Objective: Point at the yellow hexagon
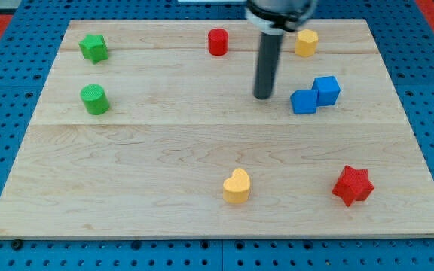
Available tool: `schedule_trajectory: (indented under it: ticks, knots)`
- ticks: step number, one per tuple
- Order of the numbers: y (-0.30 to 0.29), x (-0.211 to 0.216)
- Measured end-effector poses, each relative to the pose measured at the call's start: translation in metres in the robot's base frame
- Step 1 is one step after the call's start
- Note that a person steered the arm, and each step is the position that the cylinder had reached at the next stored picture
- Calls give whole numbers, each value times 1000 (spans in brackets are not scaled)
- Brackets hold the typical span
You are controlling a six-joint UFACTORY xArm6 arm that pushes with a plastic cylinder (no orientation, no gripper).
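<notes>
Yellow hexagon (pixel 306 42) — up-right of tool tip (pixel 262 97)

Yellow hexagon (pixel 306 42), red star (pixel 352 185), pale wooden board (pixel 164 150).

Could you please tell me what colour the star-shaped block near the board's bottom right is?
Red: the red star-shaped block, seen in the camera view.

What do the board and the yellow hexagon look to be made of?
Board: pale wood with visible grain and plank seams, matte. Yellow hexagon: uniform opaque colour, slight sheen; painted wood or plastic, cannot tell which. My tip sits below-left of it, apart.
</notes>
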State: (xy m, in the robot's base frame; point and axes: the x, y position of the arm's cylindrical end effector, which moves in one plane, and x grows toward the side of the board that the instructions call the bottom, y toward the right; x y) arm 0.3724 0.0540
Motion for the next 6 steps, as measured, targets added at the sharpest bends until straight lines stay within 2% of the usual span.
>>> schedule_trajectory:
  ticks: [1, 2, 3, 4, 5, 6]
  knots:
    - [22, -48]
    - [86, -48]
    - [140, -69]
    - [162, -125]
    - [70, -132]
    - [-31, -95]
